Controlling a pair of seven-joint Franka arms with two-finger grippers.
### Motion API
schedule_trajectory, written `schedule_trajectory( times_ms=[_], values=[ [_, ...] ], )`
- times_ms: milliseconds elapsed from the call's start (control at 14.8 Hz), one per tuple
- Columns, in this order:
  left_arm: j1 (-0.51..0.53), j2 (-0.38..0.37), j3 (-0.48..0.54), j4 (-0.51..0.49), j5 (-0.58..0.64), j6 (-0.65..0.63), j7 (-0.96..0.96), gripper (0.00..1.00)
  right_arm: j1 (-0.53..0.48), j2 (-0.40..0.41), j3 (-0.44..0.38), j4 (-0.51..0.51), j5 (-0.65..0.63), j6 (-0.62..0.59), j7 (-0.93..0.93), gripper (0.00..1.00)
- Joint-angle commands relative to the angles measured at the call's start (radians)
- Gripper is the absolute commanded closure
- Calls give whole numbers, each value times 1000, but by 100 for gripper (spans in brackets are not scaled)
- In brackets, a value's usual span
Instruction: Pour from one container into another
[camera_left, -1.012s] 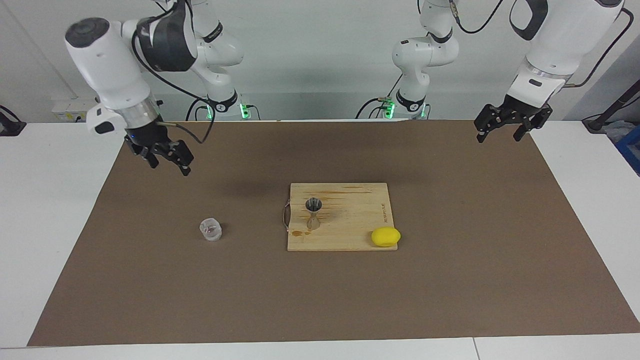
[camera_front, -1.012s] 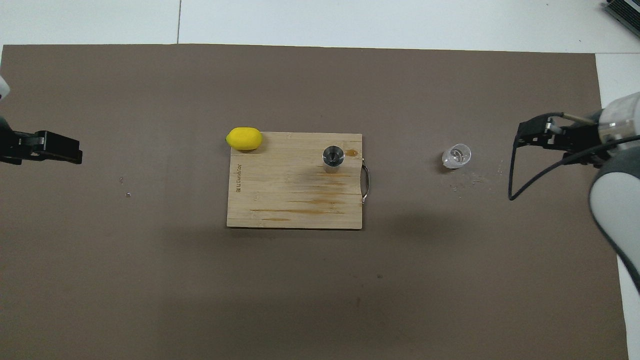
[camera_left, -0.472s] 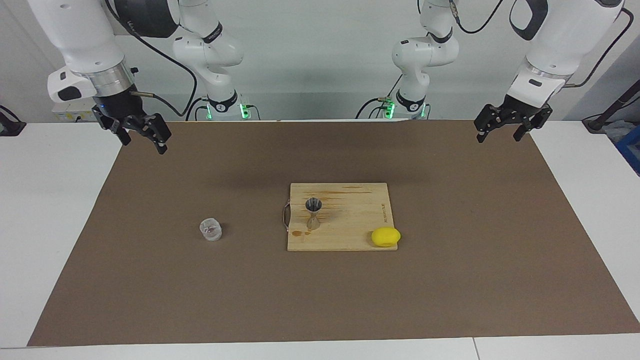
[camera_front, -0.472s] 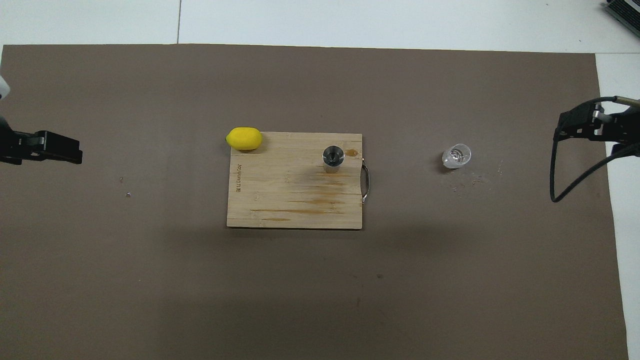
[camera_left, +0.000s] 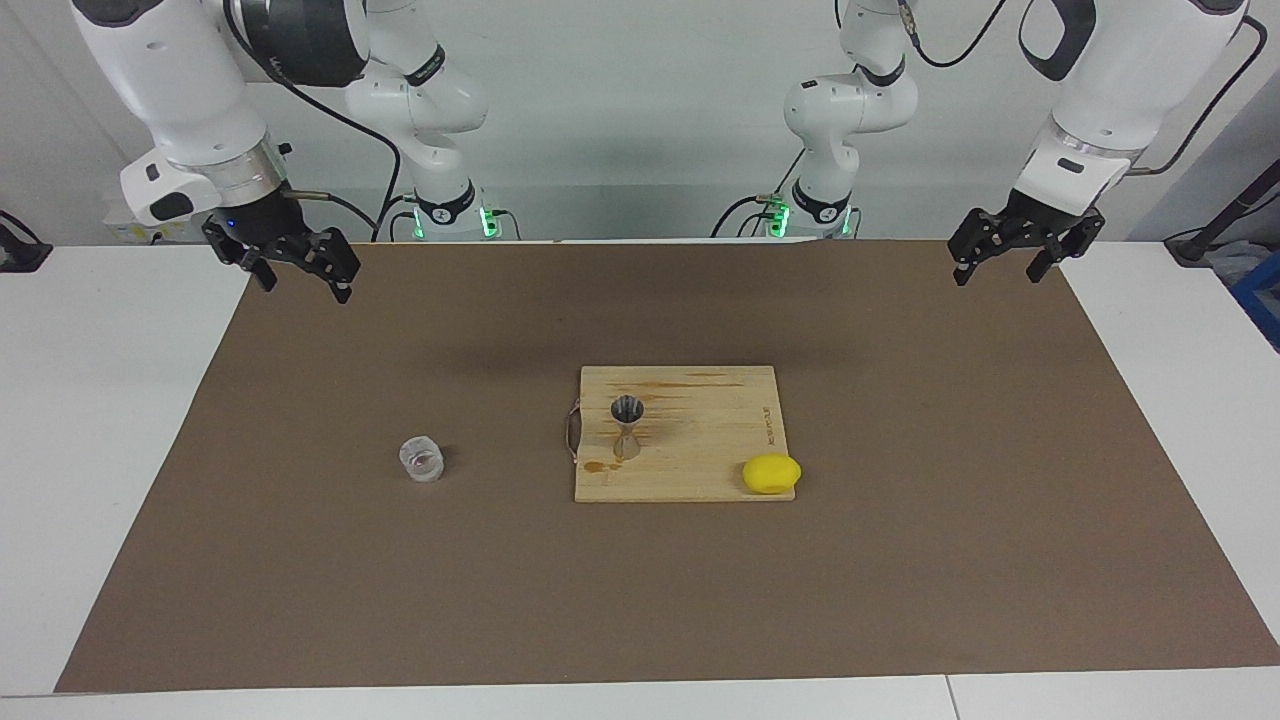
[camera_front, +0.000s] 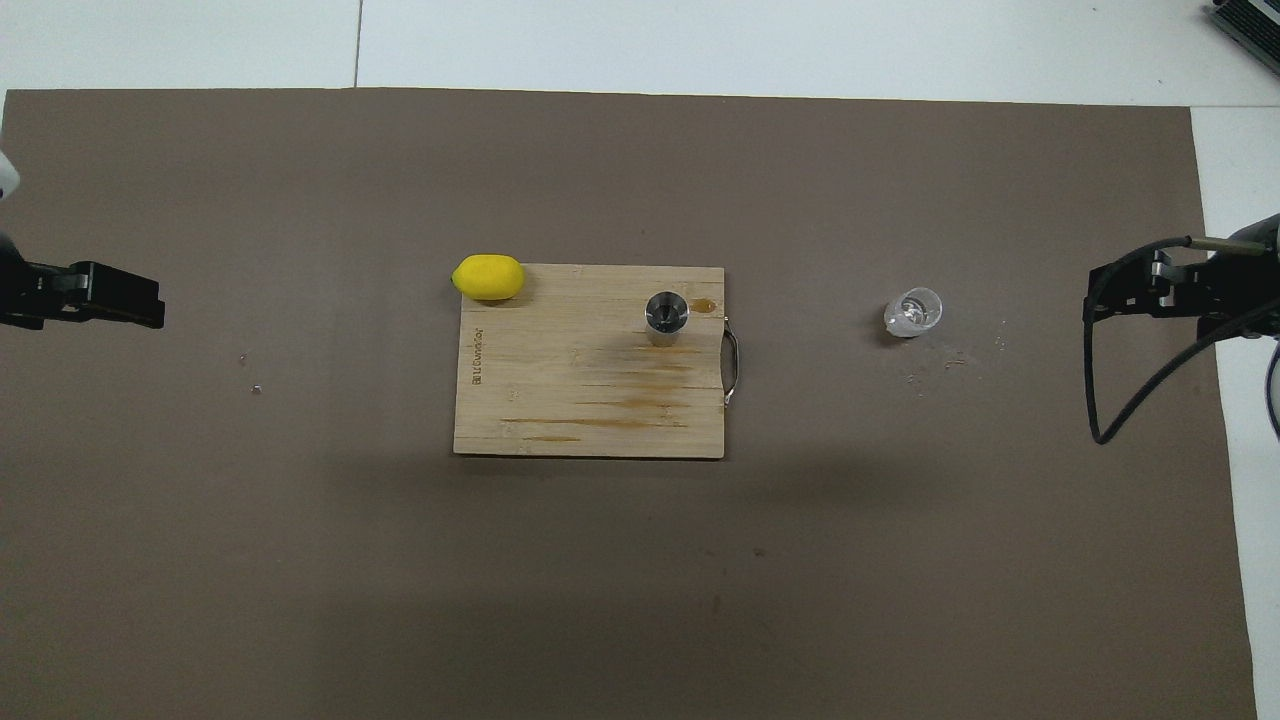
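The clear glass cup (camera_left: 421, 460) (camera_front: 912, 312) stands upright on the brown mat, toward the right arm's end of the table. The grey hourglass jigger (camera_left: 627, 425) (camera_front: 667, 315) stands upright on the wooden board (camera_left: 700, 440) (camera_front: 580, 390), close to the board's handle. My right gripper (camera_left: 305, 285) (camera_front: 1100, 300) hangs open and holds nothing. It is over the mat's edge, well apart from the cup. My left gripper (camera_left: 997, 272) (camera_front: 150, 305) waits open and holds nothing over the mat's corner at its own end.
A yellow lemon (camera_left: 771, 473) (camera_front: 488, 277) lies at the board's corner, on the side away from the robots. The mat (camera_left: 900, 550) covers most of the white table. Brown stains streak the board.
My right gripper rose and drew back from the cup toward its own end of the table, then edged slightly back in. The left arm, cup and jigger stayed put.
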Motion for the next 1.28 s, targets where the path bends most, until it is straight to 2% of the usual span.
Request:
schedule_trajectory(
  times_ms=[0,608,945,1215],
  values=[
    [6,-26,-1,-24,-5,-7,-8,0,-7,-42,4,-53,28,0,-20,0],
    [6,-26,-1,-24,-5,-7,-8,0,1,-47,3,-65,26,4,-15,0],
    [-2,-28,-2,-26,-5,-7,-12,0,1,-45,4,-64,26,14,51,0],
    [-3,-18,-2,18,-36,-68,10,0,1,-45,4,-64,26,14,51,0]
  ],
)
